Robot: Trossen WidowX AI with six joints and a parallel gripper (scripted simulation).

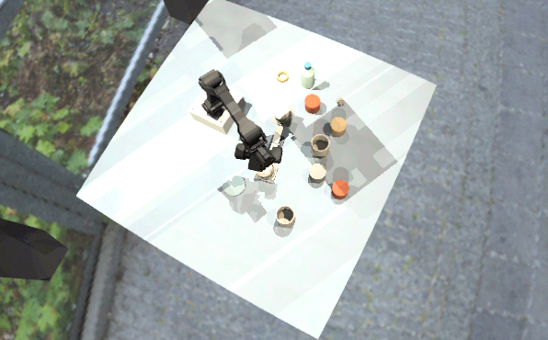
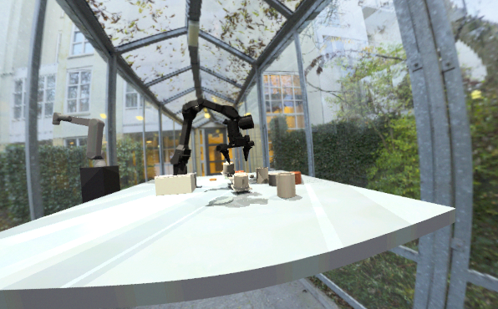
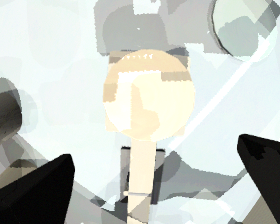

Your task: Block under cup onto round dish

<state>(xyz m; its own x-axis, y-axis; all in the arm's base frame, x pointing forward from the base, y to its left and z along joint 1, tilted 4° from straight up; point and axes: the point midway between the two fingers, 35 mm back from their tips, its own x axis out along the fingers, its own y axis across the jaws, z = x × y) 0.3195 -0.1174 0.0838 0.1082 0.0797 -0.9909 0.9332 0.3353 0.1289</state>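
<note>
My gripper (image 2: pixel 237 161) (image 3: pixel 159 154) is open and empty, pointing down above the balance, near the cup closer to the dish. That pale cup (image 1: pixel 265 173) (image 2: pixel 241 182) (image 3: pixel 148 95) stands closed end up on one end of the balance beam (image 1: pixel 278 137) (image 3: pixel 142 172). The fingertips are higher than its top, and it is not between them. The other cup (image 1: pixel 284 119) (image 2: pixel 228 169) stands on the far end. Which end sits lower I cannot tell. The block is by my base. The round dish (image 1: pixel 234 186) (image 2: pixel 222 201) (image 3: pixel 243 30) is pale green with nothing on it.
An open cup (image 1: pixel 285 216) (image 2: pixel 286 184) stands beyond the balance. Another open cup (image 1: pixel 320 144), a beige cylinder (image 1: pixel 317 172), a tan one (image 1: pixel 338 126) and red ones (image 1: pixel 313 103) (image 1: pixel 340 188) stand to the side. A bottle (image 1: pixel 308 78) and a ring (image 1: pixel 278 78) are further back.
</note>
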